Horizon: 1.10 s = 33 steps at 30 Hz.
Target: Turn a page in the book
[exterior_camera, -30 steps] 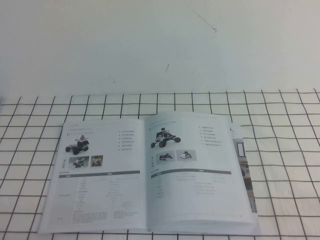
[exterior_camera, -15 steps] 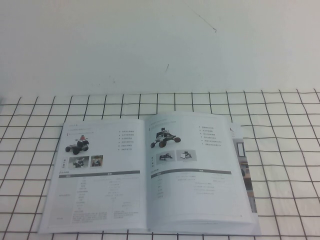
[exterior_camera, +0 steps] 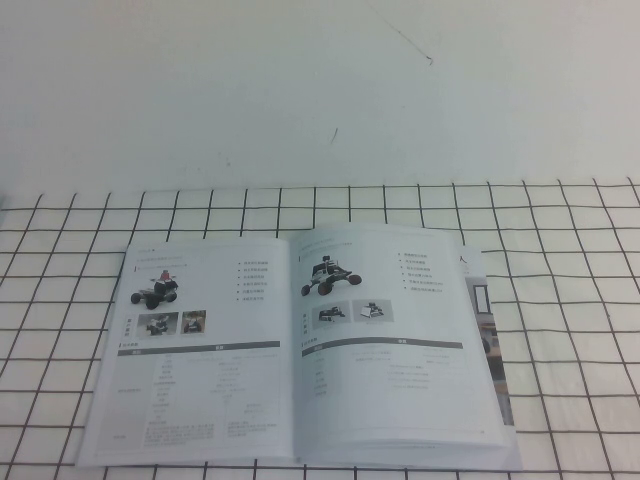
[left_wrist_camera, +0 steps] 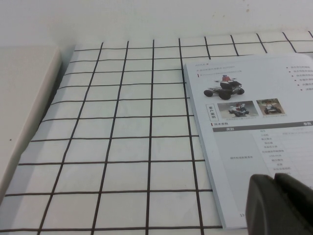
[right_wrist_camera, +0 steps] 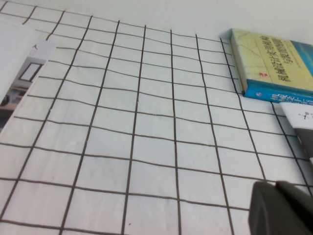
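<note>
The book (exterior_camera: 300, 350) lies open and flat on the grid cloth, at the near middle of the table. Its right page (exterior_camera: 390, 340) and left page (exterior_camera: 200, 350) both show robot-vehicle photos, a dark bar and a table. Neither gripper shows in the high view. In the left wrist view my left gripper (left_wrist_camera: 275, 183) is shut and empty, well above the table at the near side of the book's left page (left_wrist_camera: 244, 127). In the right wrist view my right gripper (right_wrist_camera: 276, 186) is shut and empty over bare cloth, well to the right of the book's right edge (right_wrist_camera: 19, 83).
A closed yellow and blue book (right_wrist_camera: 274, 58) lies on the cloth far right of the catalogue, with a white printed item (right_wrist_camera: 303, 120) beside it. A pale flat block (left_wrist_camera: 24, 98) borders the cloth's left edge. A white wall stands behind the table.
</note>
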Available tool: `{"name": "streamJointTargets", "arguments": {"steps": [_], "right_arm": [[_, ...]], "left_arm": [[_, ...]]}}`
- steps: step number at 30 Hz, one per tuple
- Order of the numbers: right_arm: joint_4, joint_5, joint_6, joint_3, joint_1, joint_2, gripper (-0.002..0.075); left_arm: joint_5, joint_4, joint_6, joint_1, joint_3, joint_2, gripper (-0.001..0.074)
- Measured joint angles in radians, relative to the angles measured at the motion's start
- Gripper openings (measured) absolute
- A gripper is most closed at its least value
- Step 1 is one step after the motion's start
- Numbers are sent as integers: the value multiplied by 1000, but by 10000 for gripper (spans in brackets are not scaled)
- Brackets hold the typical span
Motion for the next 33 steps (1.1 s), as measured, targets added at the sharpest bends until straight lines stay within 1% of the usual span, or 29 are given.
{"name": "streamJointTargets", "arguments": {"steps": [15,24,29,33], "right_arm": [[0,0,0,0,0,0,1],[0,0,0,0,0,0,1],[0,-11,0,0,0,0,1],[0,-118,0,2,0,0,1]], "left_arm": [[-2,0,0,0,0,0,-1],[-65,0,0,0,4,0,-1],[-174,0,0,0,4,0,-1],[-377,3,0,0,4,0,-1]]}}
